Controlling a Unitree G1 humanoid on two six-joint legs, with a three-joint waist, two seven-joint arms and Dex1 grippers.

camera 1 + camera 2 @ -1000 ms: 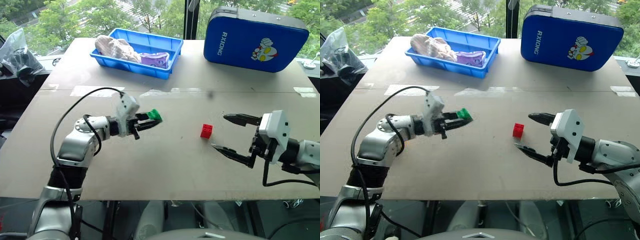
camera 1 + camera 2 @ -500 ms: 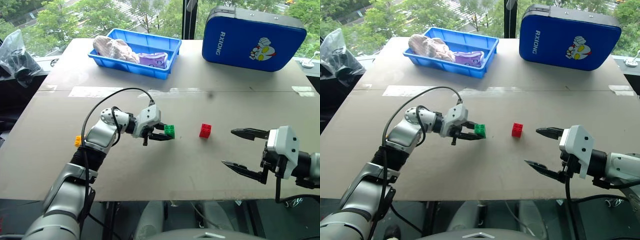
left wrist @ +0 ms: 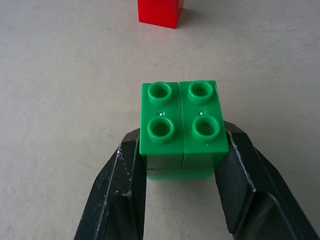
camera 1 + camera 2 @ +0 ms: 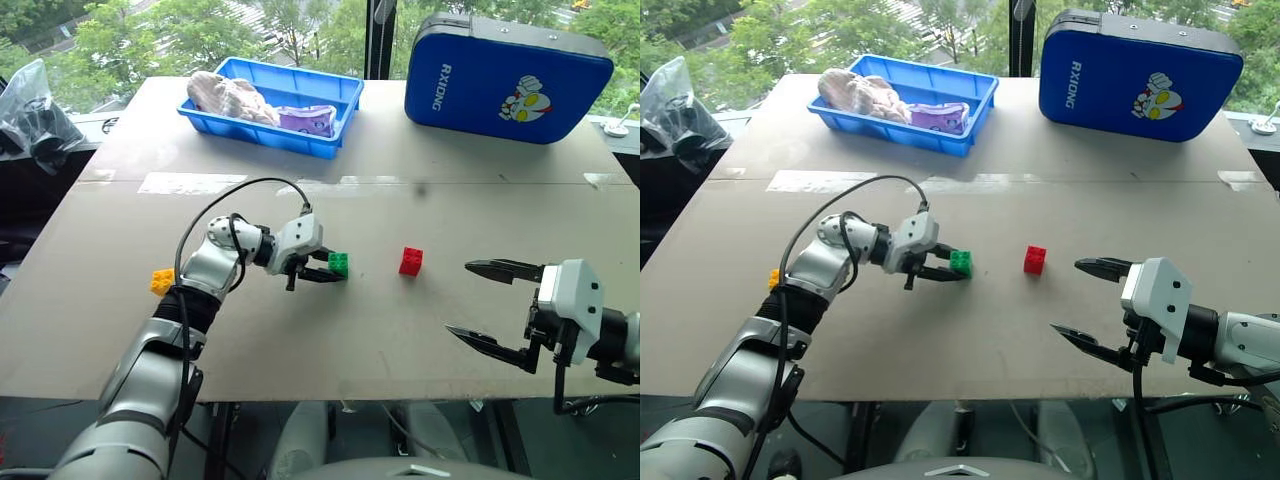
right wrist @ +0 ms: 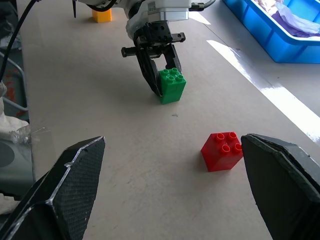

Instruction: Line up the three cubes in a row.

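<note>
Blue case at the far right of the table reads "RXIONG" in white, next to a cartoon figure. No other writing legible.

Landmark: red cube, mid-table, studs up, nothing touching it.

Green cube lies to the left of the red cube, near it but apart, about level with it, low at the table surface; contact with the table cannot be judged. Left gripper has its jaws closed on the green cube's two sides, studs up. A second ago it held the cube higher and farther left of the red cube; since the half-second mark, scarcely any change.

Yellow-orange cube sits well left of the red cube, beside the left arm.

Right gripper, to the right of the red cube and nearer the robot, has its jaws spread wide, holding nothing. It has drawn back from the red cube over the second.

Blue tray, far left of the red cube, holds bagged items. Bare table lies between the red cube and the right gripper, and toward the near edge.
</note>
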